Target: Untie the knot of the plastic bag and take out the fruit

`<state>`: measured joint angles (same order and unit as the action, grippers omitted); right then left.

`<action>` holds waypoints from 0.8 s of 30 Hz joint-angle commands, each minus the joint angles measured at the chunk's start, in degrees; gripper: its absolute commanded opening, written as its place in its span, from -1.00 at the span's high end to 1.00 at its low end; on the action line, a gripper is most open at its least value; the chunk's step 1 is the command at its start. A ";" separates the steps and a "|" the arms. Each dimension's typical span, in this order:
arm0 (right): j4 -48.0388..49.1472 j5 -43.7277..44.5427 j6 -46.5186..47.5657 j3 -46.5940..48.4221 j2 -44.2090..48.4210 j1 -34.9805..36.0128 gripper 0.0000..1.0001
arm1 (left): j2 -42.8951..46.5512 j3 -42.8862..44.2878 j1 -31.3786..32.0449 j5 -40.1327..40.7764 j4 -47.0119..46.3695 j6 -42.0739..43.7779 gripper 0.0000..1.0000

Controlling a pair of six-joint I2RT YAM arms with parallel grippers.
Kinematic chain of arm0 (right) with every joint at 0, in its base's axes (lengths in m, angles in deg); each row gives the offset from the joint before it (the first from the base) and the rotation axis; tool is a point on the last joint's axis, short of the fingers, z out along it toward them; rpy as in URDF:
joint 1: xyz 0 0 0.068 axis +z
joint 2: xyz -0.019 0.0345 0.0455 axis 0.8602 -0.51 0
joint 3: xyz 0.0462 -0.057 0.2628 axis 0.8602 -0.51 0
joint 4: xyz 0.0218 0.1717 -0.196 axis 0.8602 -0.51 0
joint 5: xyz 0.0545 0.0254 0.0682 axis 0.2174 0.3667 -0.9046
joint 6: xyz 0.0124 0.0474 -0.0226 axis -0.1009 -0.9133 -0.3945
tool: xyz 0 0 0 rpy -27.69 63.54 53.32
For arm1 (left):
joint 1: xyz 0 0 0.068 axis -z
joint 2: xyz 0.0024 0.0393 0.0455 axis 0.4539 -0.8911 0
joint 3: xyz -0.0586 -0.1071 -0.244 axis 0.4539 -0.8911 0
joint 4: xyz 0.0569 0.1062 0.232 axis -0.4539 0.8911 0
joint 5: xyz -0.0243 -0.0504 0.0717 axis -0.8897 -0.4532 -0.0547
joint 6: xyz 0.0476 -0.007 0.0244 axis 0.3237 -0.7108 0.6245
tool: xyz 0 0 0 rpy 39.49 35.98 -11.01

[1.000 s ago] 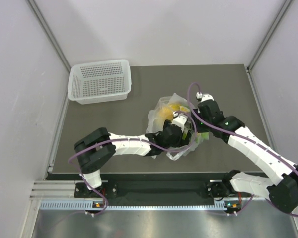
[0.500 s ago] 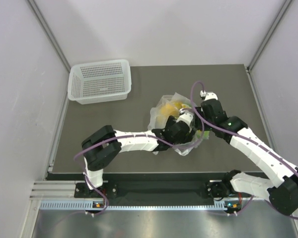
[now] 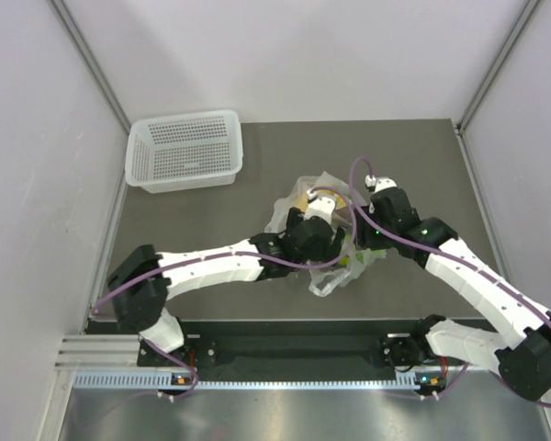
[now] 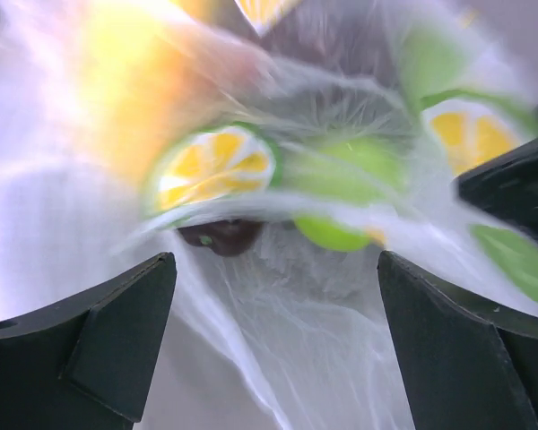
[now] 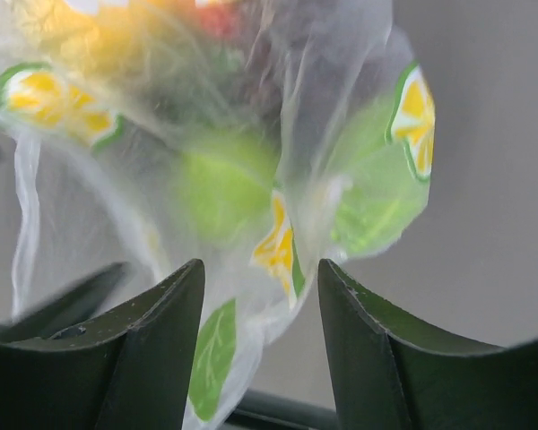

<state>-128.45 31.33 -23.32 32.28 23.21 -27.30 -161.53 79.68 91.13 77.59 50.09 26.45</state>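
Your left hand [image 4: 273, 269] has lifted, gaping over the crinkly clear lemon-printed plastic bag [image 3: 329, 278] on the dark desk [image 3: 193, 216], fruit [image 5: 220, 193] inside; right hand [image 5: 260, 269], parted, straddles film. Pinch only knot strands.

Left arm [image 3: 211, 266] stretched low from the near left corner of the table [image 3: 211, 207] toward its middle, left gripper [image 4: 273, 278] with both fingers spread wide apart. Right arm [image 3: 468, 276] bent at the elbow, reaching from the near right corner to the same middle spot; right gripper [image 5: 258, 287] with fingers partly apart, a clear gap between them
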 commanded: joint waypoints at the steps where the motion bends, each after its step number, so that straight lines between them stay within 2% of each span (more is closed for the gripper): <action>1: -3.53 -2.64 1.53 0.46 0.26 0.05 -0.08 | 7.57 -1.99 -0.07 0.77 -2.47 -3.09 -0.98; 7: -4.41 -2.82 1.62 1.43 -0.09 0.05 -0.11 | 9.69 -2.79 -0.15 -0.11 -2.46 -1.95 -0.98; 16: -4.50 -1.51 0.74 1.25 -0.80 -0.13 -0.09 | 2.32 -2.44 -0.24 -9.77 -9.67 0.68 -0.97; 24: -5.03 0.35 -0.58 -1.03 0.52 -0.30 -0.06 | -6.92 -0.15 -0.16 -10.93 -15.37 1.56 -0.96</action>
<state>-133.17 31.07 -22.64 31.87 22.49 -27.37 -166.10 77.51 90.89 67.40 40.03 27.00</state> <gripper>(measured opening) 0.527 0.982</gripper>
